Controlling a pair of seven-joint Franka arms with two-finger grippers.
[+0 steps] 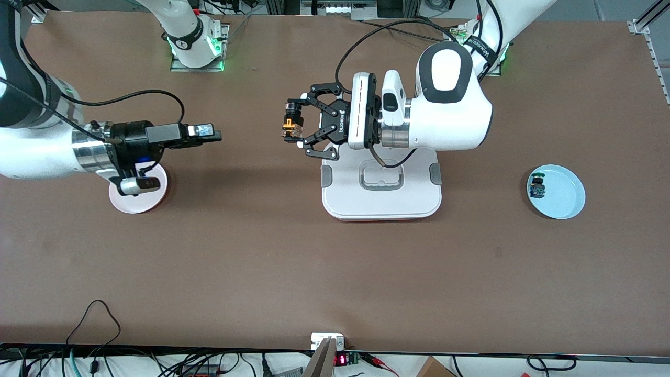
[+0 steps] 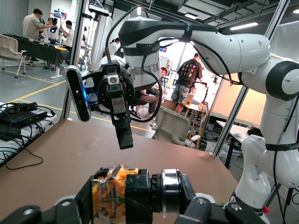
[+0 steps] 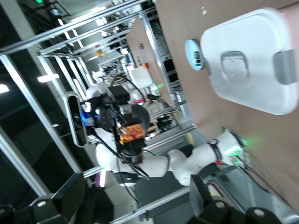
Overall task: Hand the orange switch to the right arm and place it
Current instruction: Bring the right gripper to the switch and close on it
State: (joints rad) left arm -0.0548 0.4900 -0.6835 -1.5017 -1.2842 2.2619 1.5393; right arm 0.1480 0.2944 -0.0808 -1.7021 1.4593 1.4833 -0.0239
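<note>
Handover, mid-air. The left hand (image 1: pixel 294 127) pinches the small black-capped, orange-bodied push-button switch (image 1: pixel 291 124) above the brown counter (image 1: pixel 261 251), beside the white lidded box (image 1: pixel 381 183). The right hand (image 1: pixel 172 157), spread, is on its way toward the left hand. Close squarely on the exposed barrel before release.

Both arms (image 1: pixel 450 112) were glossy white shells with black bands at the joints and brushed silver wrist rings. The left end effector (image 1: pixel 306 127) was a black linkage type with white lettering on its body, bolted to a white flange with a row of red marks. A white camera block sat on that wrist, black cable looping off it. The right end effector (image 1: pixel 137 183) was black too, with a blue glow underneath. Bases lit green.
</note>
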